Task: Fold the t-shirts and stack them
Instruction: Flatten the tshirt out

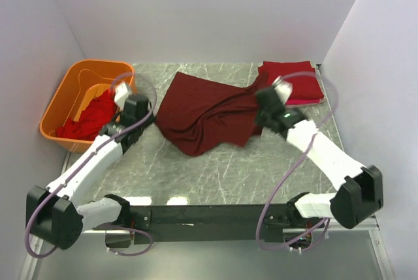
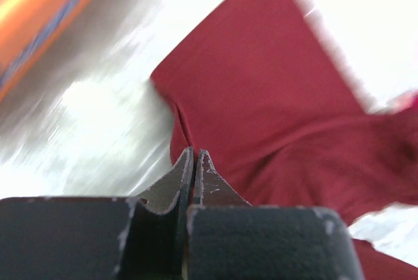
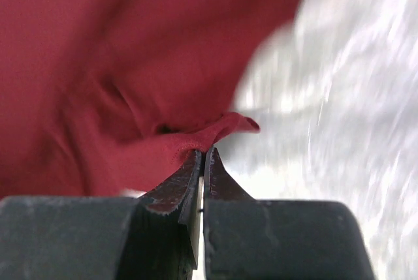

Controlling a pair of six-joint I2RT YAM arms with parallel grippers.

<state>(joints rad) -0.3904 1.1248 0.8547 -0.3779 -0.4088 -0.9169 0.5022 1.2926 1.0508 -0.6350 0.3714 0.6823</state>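
A dark maroon t-shirt lies spread and creased on the table's middle. My right gripper is shut on its right edge; in the right wrist view the hem is pinched between the tips. My left gripper is at the shirt's left edge. In the left wrist view its jaws are shut and the shirt's edge runs into the tips. A folded brighter red t-shirt lies at the back right. More red shirts lie in the tub.
An orange plastic tub stands at the back left, close to my left gripper. White walls enclose the marbled table on three sides. The black arm rail runs along the near edge.
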